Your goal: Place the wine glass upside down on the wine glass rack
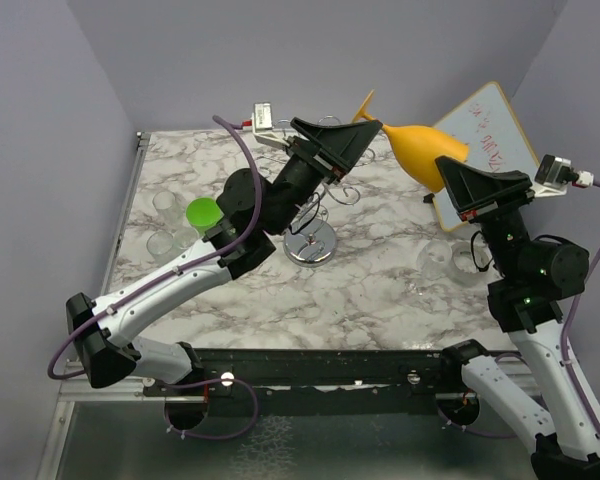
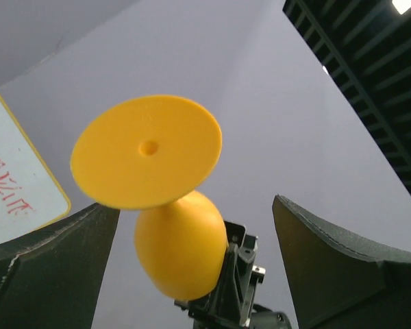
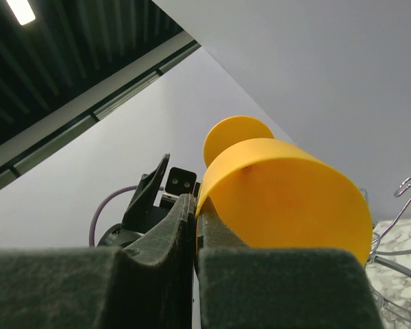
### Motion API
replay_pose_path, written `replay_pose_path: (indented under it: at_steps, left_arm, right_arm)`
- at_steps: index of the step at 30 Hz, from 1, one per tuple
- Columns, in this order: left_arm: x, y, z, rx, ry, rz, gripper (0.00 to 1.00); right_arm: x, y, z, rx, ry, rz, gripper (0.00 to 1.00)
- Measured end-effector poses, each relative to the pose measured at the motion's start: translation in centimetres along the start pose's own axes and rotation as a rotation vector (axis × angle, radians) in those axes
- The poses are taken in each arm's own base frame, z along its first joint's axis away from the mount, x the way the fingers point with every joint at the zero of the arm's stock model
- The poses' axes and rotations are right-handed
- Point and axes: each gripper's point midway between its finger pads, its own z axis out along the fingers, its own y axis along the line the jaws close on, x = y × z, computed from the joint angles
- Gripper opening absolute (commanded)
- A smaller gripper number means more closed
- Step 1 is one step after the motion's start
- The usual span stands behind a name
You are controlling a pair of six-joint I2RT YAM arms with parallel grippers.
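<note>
Pinching the rim of the orange wine glass [image 1: 417, 147], the right gripper [image 1: 448, 172] holds it in the air, tipped nearly onto its side, with the stem and foot pointing toward the left arm. The right wrist view shows the two fingers [image 3: 178, 233] pressed together on the thin wall of the bowl, one inside and one outside. This grip leaves the stem free.

The left gripper [image 1: 368, 132] faces the foot with its fingers [image 2: 51, 264] spread wide, one to each side of the disc and touching neither. This posture suggests a hand-over, since a grip at the stem would allow the bowl to hang downward.

The wine glass rack [image 1: 313, 243] stands on the table [image 1: 380, 290] below the left arm, well under the glass. Nothing hangs on its visible arms. The inverting and hanging are judged not yet done.
</note>
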Motion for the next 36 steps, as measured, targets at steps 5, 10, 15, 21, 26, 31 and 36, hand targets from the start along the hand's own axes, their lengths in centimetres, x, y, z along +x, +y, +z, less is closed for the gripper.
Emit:
replay_pose_path:
  at_steps: [5, 10, 15, 21, 26, 31, 36]
  left_arm:
    - [-1.3, 0.3, 0.5, -0.036, -0.122, -0.036, 0.63]
    - [-1.3, 1.6, 0.9, -0.079, -0.180, -0.045, 0.53]
    - [-1.1, 2.5, 1.4, -0.100, -0.207, -0.047, 0.50]
    - [0.0, 3.1, 2.6, -0.121, -0.221, -0.018, 0.46]
    - [0.2, 3.0, 2.8, -0.127, -0.241, -0.001, 0.21]
    - [-0.2, 2.9, 2.8, -0.124, -0.264, 0.005, 0.00]
    - [-0.6, 2.5, 2.8, -0.107, -0.276, 0.053, 0.00]
  right_arm:
    - [0.7, -0.4, -0.1, 0.002, 0.023, 0.048, 0.01]
    - [1.0, -0.6, 0.0, -0.001, 0.037, 0.059, 0.01]
    - [1.3, -0.6, 0.0, -0.006, 0.051, 0.054, 0.01]
    - [1.7, -0.6, -0.1, -0.011, 0.071, 0.041, 0.01]
    - [1.9, -0.5, -0.2, -0.018, 0.087, 0.042, 0.01]
    - [2.1, -0.6, -0.4, -0.015, 0.095, 0.042, 0.16]
    - [2.7, -1.0, -0.8, 0.007, 0.132, 0.013, 0.58]
